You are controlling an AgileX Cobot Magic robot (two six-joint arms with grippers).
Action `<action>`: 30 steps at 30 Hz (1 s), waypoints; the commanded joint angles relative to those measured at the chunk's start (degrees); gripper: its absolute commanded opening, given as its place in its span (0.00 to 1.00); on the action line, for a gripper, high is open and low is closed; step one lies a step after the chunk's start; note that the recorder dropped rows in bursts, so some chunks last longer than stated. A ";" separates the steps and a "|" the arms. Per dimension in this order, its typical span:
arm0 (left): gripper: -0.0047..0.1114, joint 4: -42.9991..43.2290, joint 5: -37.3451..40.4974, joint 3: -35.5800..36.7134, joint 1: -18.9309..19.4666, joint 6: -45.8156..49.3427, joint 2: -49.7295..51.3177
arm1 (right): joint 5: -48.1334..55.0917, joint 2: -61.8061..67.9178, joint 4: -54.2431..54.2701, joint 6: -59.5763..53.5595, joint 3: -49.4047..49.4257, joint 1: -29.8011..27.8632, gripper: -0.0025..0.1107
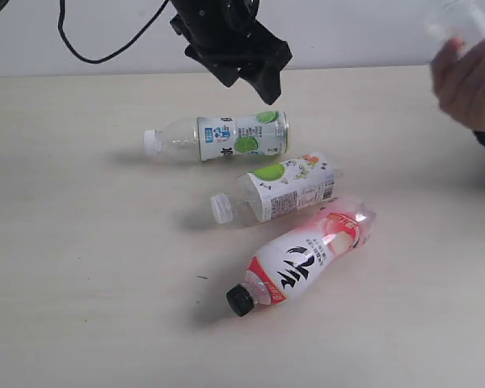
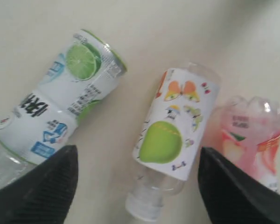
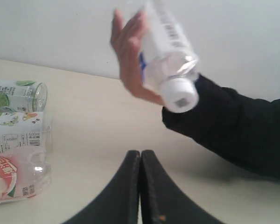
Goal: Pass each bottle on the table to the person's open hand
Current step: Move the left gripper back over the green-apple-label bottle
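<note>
beige desk [image 1: 81, 323] carries three clear bottles lying on their sides in a close row: a white-capped lime-label bottle [image 1: 226, 136] farthest back, a second lime-label bottle [image 1: 279, 190] just beside it, and a black-capped pink-red bottle [image 1: 307, 255] nearest. the left arm [image 1: 230, 36] hangs over the far bottle, and the left jaws are spread wide on nothing, the second bottle showing between them in the wrist view. the right jaws are pressed together and empty, while the person's hand [image 3: 128, 60] holds the fourth bottle [image 3: 165, 51], white-capped, up off the desk.
</note>
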 commanded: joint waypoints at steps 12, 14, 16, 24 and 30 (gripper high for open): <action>0.64 7.65 0.31 7.54 -8.81 19.83 -1.00 | -0.60 -0.36 -0.12 -0.04 0.26 -0.21 0.02; 0.64 7.65 0.31 8.30 -9.26 20.29 -1.00 | -0.60 -0.36 -0.12 -0.04 0.26 -0.21 0.02; 0.64 7.65 0.31 8.70 -9.37 20.29 -1.00 | -0.60 -0.36 -0.12 -0.04 0.26 -0.21 0.02; 0.76 7.65 0.31 9.01 -9.37 18.51 1.08 | -0.60 -0.36 -0.12 -0.04 0.26 -0.21 0.02; 0.80 9.45 -2.31 9.01 -9.37 16.84 3.75 | -0.60 -0.36 -0.12 -0.04 0.26 -0.21 0.02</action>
